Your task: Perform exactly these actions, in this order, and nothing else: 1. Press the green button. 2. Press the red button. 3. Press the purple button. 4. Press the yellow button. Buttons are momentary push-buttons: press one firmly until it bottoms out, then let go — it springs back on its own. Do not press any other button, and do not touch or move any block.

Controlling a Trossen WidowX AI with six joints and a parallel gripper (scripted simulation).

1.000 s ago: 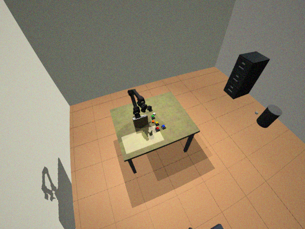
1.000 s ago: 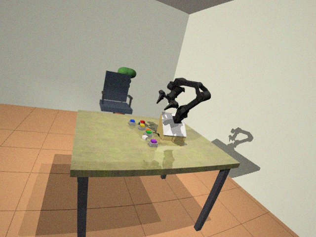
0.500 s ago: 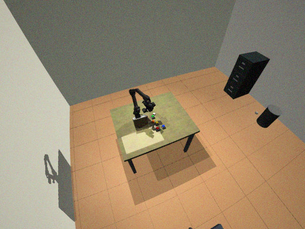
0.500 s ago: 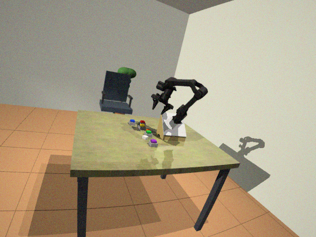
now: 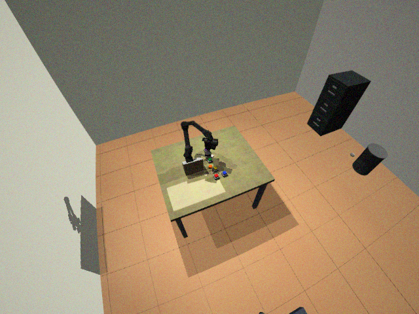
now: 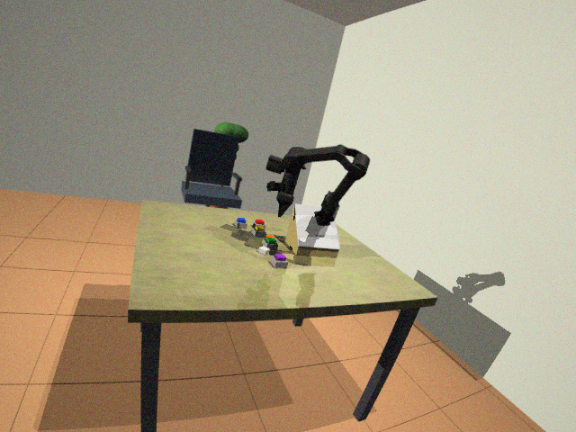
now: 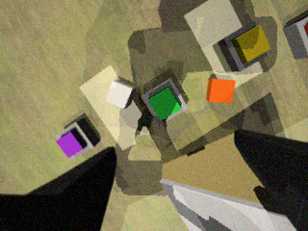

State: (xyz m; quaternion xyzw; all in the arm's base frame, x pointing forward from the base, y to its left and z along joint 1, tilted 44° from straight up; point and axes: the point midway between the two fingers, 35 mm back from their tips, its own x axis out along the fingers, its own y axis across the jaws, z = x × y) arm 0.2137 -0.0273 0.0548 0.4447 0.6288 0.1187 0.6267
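The green button (image 7: 165,103) (image 6: 271,241) (image 5: 209,159) sits on the table (image 5: 243,162) (image 6: 185,269), between a white block (image 7: 119,93) (image 6: 264,249) and an orange block (image 7: 220,90) (image 6: 270,237). The purple button (image 7: 70,144) (image 6: 279,256) is beyond the white block. The yellow button (image 7: 252,43) (image 6: 258,228) and the red button (image 6: 259,221) (image 5: 216,176) lie on the other side. My gripper (image 7: 174,144) (image 6: 282,211) (image 5: 207,154) is open and empty. It points down and hangs well above the green button.
A blue button (image 6: 240,220) (image 5: 224,173) stands at the end of the row. A box (image 6: 316,237) (image 5: 193,167) holds the arm's base right beside the buttons. A chair (image 6: 211,172) stands behind the table; a cabinet (image 5: 338,101) and a bin (image 5: 369,158) are far off.
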